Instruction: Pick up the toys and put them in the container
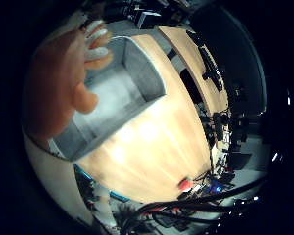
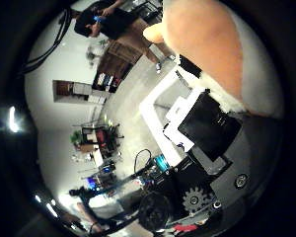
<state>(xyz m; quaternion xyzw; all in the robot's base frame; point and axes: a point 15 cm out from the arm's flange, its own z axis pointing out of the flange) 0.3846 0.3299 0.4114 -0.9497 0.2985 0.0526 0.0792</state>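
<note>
Orange plush toy held close against palm above grey container on worktop; fingers appear clenched on it; probably soft, light, best gripped around body.

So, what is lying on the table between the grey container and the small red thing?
Nothing: the little finger side view shows bare wooden table between the grey container and the small red thing.

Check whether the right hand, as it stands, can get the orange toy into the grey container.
Probably yes. The orange plush toy sits close against the palm, over the open grey container on the wooden table; nothing lies between them. The hand shows only partly.
</note>
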